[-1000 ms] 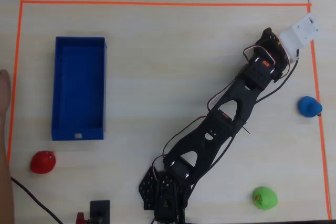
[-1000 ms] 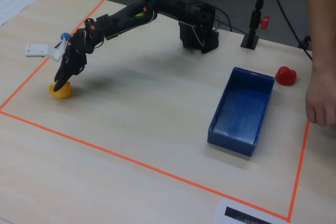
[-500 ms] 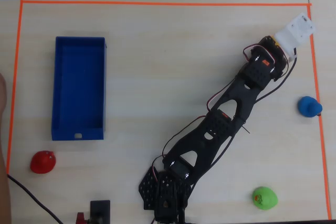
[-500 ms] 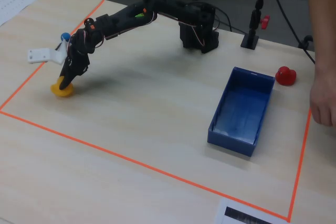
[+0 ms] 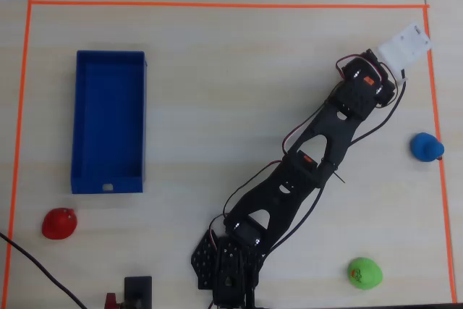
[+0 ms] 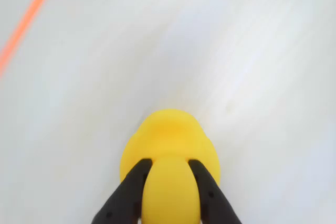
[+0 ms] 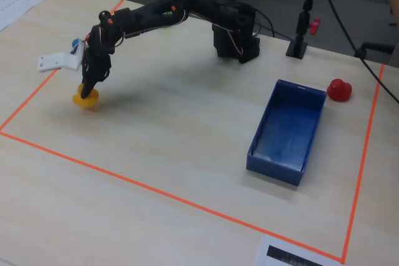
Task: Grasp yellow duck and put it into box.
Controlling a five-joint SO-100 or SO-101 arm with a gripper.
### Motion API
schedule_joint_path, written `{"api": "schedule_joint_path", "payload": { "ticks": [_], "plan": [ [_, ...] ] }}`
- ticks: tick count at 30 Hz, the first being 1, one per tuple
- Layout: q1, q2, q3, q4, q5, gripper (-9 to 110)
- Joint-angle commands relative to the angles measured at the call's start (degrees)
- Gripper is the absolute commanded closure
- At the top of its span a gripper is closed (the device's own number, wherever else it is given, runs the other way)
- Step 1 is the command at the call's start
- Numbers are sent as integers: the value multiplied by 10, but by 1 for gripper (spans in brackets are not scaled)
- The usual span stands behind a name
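Black fingers (image 6: 134,192) of your gripper (image 6: 169,174) are clenched on the yellow duck (image 6: 169,145), one on each side of its head, body ahead of the fingertips. Far right of the fingers in the fixed view sits the box (image 7: 259,141), well apart.

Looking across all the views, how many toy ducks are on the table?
4: yellow duck in the pincer, red duck below the box, blue duck right, green duck bottom right.

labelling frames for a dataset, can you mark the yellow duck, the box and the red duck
yellow duck (image 6: 169,135): wrist view, on its rounded top above the end effector's dark fingers.
box (image 5: 108,117): overhead view, on the bare blue floor inside.
red duck (image 7: 339,90): fixed view, on its body.
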Motion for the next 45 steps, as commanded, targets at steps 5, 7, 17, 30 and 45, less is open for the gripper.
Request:
{"api": "schedule_joint_path", "payload": {
  "ticks": [5,7,17,30,45],
  "plan": [
    [-138,349,183,164,33,101],
    [-173,453,316,144,26,101],
    [-373,779,663,134,7,101],
    [-758,707,548,243,156,101],
    [-844,299,145,300,231,101]
  ]
}}
